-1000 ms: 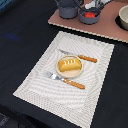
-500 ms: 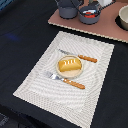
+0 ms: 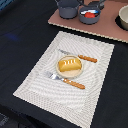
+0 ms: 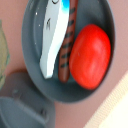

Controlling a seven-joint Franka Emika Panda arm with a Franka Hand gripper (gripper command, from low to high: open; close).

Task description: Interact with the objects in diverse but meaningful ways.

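1. Step in hand, as judged: the arm hangs over the blue-grey frying pan (image 4: 65, 55), rising after letting go of the white-blue piece.
2. The pan holds a glossy red tomato (image 4: 90, 56), a striped brown sausage (image 4: 66, 52) and a small white-blue piece (image 4: 54, 37), touching one another.
3. Fingers: not clearly visible; the gripper is open.
4. The golden-yellow bread loaf (image 3: 69, 64) sits on a round beige plate (image 3: 68, 74), well apart.
5. Next move calls for drawing away, leaving the items in the pan.

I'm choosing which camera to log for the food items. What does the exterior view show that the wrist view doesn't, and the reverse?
Only the exterior view shows the bread loaf on the round plate, the knife, the fork and the striped placemat. Only the wrist view shows the brown sausage and the white-blue piece clearly. Both show the frying pan holding the red tomato. The end effector appears only at the top edge of the exterior view.
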